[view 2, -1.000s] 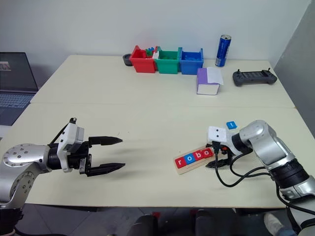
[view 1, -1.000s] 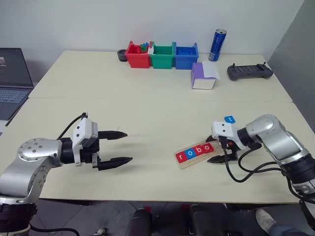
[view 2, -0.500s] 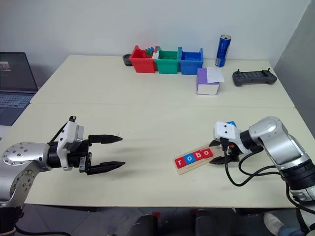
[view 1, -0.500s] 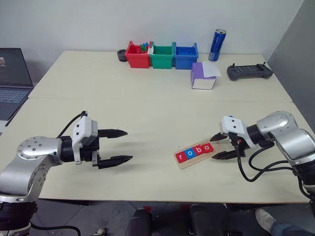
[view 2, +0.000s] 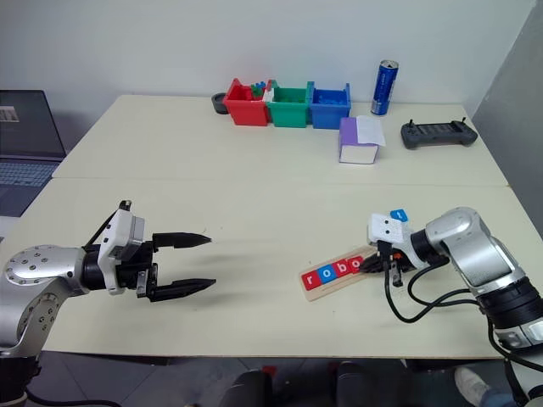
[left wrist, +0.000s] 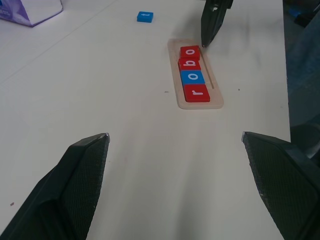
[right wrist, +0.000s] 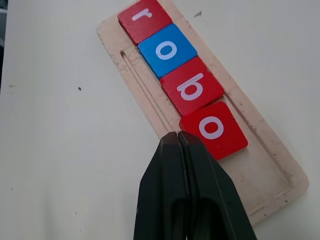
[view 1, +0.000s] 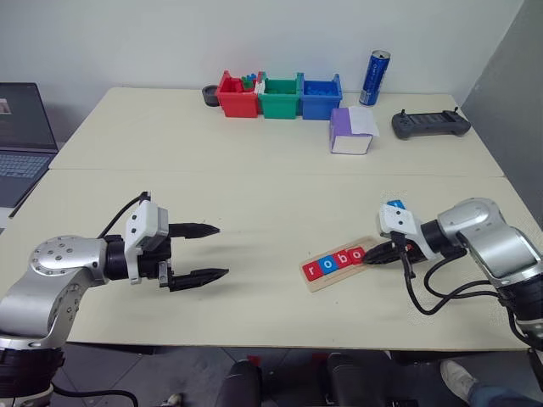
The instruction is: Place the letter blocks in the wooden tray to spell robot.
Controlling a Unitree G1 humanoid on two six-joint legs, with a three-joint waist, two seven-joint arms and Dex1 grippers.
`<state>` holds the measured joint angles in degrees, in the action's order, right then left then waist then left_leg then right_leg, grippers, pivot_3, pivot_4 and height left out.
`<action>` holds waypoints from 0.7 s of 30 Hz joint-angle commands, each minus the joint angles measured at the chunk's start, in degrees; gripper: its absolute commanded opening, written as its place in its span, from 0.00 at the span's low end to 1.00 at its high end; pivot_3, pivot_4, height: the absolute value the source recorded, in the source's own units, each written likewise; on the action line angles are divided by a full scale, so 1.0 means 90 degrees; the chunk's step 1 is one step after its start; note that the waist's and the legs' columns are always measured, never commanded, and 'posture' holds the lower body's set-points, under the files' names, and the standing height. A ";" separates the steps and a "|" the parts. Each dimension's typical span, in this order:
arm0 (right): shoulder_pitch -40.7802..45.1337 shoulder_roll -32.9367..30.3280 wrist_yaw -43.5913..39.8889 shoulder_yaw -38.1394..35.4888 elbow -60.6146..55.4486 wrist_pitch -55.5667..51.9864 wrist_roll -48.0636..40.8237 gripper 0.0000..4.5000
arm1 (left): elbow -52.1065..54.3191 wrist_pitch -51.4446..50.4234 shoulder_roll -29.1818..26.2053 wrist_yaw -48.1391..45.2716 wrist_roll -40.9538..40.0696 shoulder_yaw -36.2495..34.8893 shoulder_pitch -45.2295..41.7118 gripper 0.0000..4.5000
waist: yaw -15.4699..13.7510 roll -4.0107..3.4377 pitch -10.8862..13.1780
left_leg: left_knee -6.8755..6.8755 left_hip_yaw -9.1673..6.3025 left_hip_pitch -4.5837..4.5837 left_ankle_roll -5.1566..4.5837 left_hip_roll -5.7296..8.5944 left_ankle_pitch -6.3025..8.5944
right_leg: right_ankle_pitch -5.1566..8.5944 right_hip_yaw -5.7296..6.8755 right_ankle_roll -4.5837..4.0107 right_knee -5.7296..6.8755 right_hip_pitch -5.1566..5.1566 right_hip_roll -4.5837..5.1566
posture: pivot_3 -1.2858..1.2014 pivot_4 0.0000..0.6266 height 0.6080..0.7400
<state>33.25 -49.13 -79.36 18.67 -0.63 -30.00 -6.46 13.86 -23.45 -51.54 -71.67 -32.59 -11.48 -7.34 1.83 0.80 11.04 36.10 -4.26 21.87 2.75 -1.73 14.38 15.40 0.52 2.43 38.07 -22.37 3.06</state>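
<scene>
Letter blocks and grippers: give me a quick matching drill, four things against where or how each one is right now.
Things:
1. second red o block
2. blue t block
3. left gripper
4. right gripper

States:
A. open, hanging over bare table
B. loose on the table, outside the wooden tray
C. shut, tips at the tray beside the last block
D. fourth in the tray's row

Pairs: 1-D, 2-B, 3-A, 4-C

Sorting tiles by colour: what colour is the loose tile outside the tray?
Blue tile, clearest in left wrist view.
</scene>
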 commanded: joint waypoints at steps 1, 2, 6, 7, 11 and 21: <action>-0.0023 -0.0084 -0.0033 0.0025 0.0036 0.0266 0.0104 0.01 | 0.0116 0.0006 -0.0081 0.0008 -0.0070 -0.0110 -0.0010 1.00 | -0.0001 0.0000 0.0000 | 0.0000 0.0000 0.0000 0.0000 0.0000 0.0000 | 0.0000 0.0000 0.0000 0.0000 0.0000 0.0000 | 0.52 0.24 1.00; -0.0030 -0.0079 -0.0040 0.0029 0.0059 0.0298 0.0115 0.01 | 0.0123 0.0003 -0.0085 0.0007 -0.0072 -0.0116 0.0001 1.00 | -0.0001 0.0000 0.0000 | 0.0000 0.0000 0.0001 0.0000 0.0000 0.0000 | 0.0000 0.0000 0.0000 -0.0001 0.0000 0.0000 | 0.52 0.24 1.00; 0.0128 0.0113 0.0168 0.0042 0.0452 0.0488 0.0264 0.01 | 0.0166 -0.0010 -0.0095 0.0020 -0.0080 -0.0149 0.0060 1.00 | 0.0007 0.0000 0.0000 | 0.0000 0.0000 -0.0001 0.0000 0.0000 0.0000 | 0.0000 -0.0001 0.0000 0.0000 0.0000 0.0000 | 0.52 0.24 1.00; 0.0152 0.0134 0.0172 0.0045 0.0514 0.0523 0.0273 0.01 | 0.0175 -0.0013 -0.0095 0.0024 -0.0085 -0.0154 0.0065 1.00 | 0.0006 0.0000 0.0000 | 0.0000 0.0000 -0.0001 0.0000 0.0000 0.0000 | 0.0000 -0.0001 0.0000 0.0000 0.0000 0.0000 | 0.52 0.24 1.00; 0.0239 0.0236 0.0168 0.0072 0.0725 0.0684 0.0353 0.01 | 0.0174 0.0006 -0.0095 0.0039 -0.0073 -0.0162 0.0077 1.00 | 0.0006 0.0000 0.0000 | 0.0000 0.0000 -0.0001 0.0000 0.0000 0.0000 | 0.0000 -0.0001 0.0000 0.0001 0.0000 0.0000 | 0.52 0.24 1.00; 0.0516 0.0086 -0.0152 -0.0269 0.0940 0.0694 0.0138 0.01 | 0.0238 0.0003 -0.0106 0.0100 -0.0100 -0.0223 0.0169 1.00 | 0.0004 0.0000 0.0000 | 0.0000 0.0000 0.0000 0.0000 0.0000 0.0000 | 0.0000 -0.0001 0.0000 0.0001 0.0000 0.0000 | 0.52 0.24 1.00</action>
<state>36.02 -47.09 -79.89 19.14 7.82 -24.31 -3.99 14.18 -23.54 -51.58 -70.76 -32.63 -11.69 -6.11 1.87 0.79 11.04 36.11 -4.25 21.86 2.75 -1.73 14.38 15.40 0.50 2.43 38.08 -22.37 3.06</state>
